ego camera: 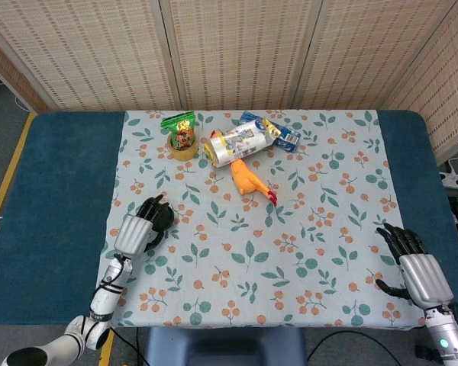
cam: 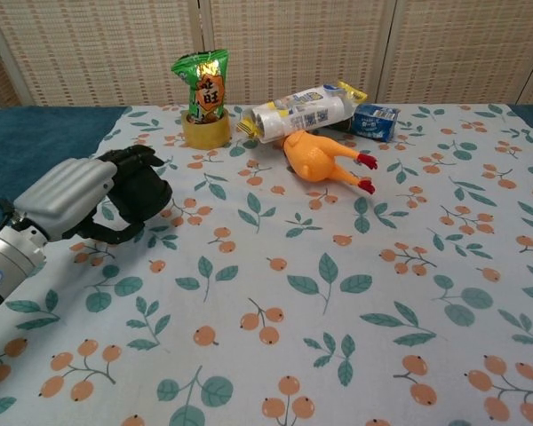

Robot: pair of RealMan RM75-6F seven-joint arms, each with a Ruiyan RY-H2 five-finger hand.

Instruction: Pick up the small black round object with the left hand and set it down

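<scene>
Left hand [cam: 93, 200], silver-backed with black fingers: curled around the small black round object [cam: 151, 197], gripping it over the left side of the leaf-and-berry printed tablecloth [ego camera: 290, 229]; whether the object touches the cloth cannot be told. Right hand [ego camera: 414, 263]: at the cloth's near right corner, fingers spread, holding nothing. Far centre of cloth: green snack packet [cam: 202, 82] standing upright in a yellow tape roll [cam: 204, 130]; white cylindrical packet [cam: 300, 112] lying on its side; small blue carton [cam: 375, 121] just beside it; orange rubber chicken [cam: 322, 161] lying in front of the cylinder. Dark blue table surface [ego camera: 57, 198] borders the cloth.
</scene>
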